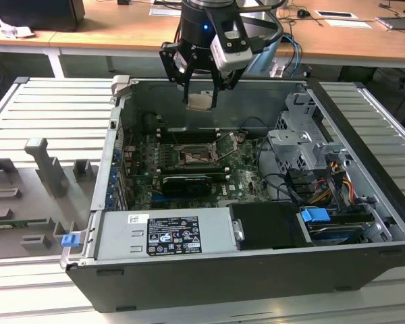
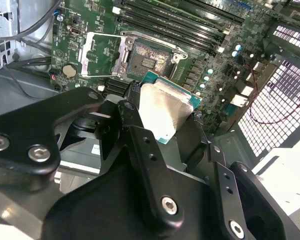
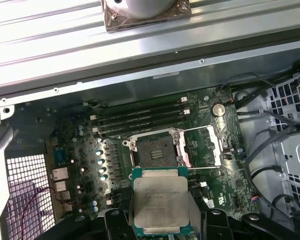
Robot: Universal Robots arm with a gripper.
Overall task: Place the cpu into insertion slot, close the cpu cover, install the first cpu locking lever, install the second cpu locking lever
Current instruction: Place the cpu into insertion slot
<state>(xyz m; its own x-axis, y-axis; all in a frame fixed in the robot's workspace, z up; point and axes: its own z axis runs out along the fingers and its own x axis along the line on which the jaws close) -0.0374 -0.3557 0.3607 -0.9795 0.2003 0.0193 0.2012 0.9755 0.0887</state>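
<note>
One gripper (image 1: 202,98) pinching the cpu (image 3: 159,200) by its edges hangs over the open computer case (image 1: 209,283), the insertion slot (image 3: 155,151) at six o'clock of it in the exterior view, cpu cover (image 3: 202,146) swung open; any tilt or offset on lowering could bend socket pins.

The gripper (image 2: 164,107) clamps the cpu (image 2: 166,120) above the green motherboard (image 2: 215,65), near the insertion slot (image 2: 149,59), the cpu cover (image 2: 121,56) open beside it.
</note>
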